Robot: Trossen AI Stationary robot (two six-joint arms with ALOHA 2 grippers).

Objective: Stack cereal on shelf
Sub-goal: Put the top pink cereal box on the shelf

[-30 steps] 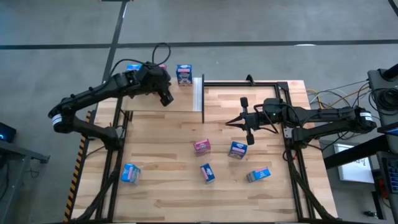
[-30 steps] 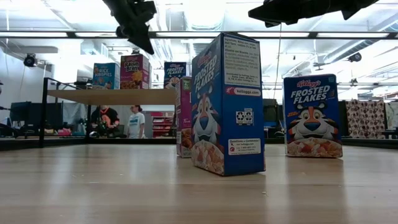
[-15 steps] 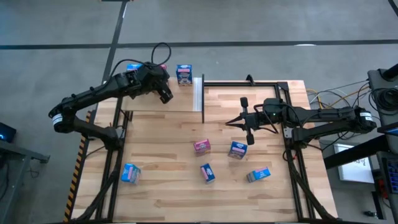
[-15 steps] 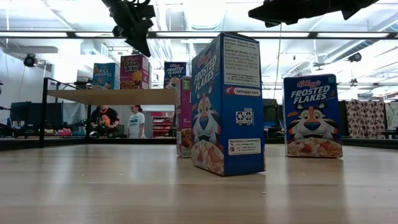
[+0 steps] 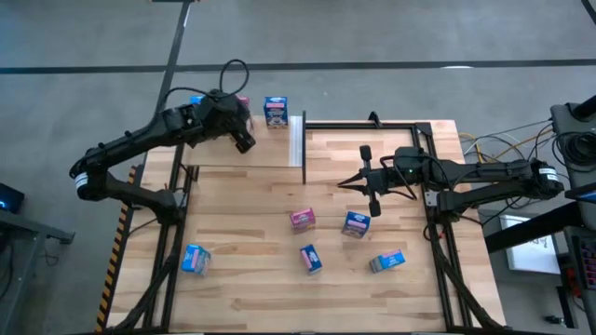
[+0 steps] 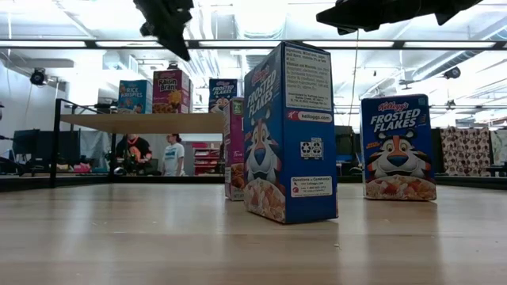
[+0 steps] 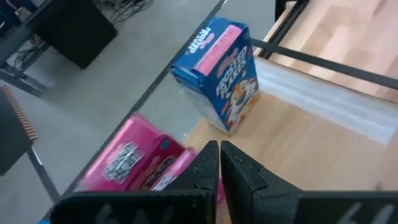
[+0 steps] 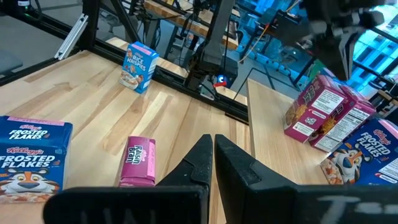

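The pale shelf (image 5: pixel 233 154) with its white strip (image 5: pixel 296 140) stands at the table's far left. Four cereal boxes stand upright along its far edge: a blue one (image 5: pixel 197 100), two pink ones (image 5: pixel 244 100) and a blue one (image 5: pixel 276 112). My left gripper (image 5: pixel 244 141) hovers shut and empty above the shelf, just near of the pink boxes (image 7: pixel 143 165) and beside the blue box (image 7: pixel 221 74). Several more cereal boxes rest on the tabletop, among them a pink one (image 5: pixel 302 219) and a blue one (image 5: pixel 355 224). My right gripper (image 5: pixel 346 183) hangs shut and empty over the table's middle.
Three more blue boxes sit on the table's near half: one left (image 5: pixel 195 259), one in the middle (image 5: pixel 310 259), one right (image 5: pixel 387 261). A black metal frame (image 5: pixel 372 125) borders the tabletop. Bare planks lie between the shelf and the loose boxes. People are in the room behind (image 6: pixel 170 154).
My left gripper has swung a little up and toward the far edge above the shelf, staying shut and holding nothing. The boxes have not moved.
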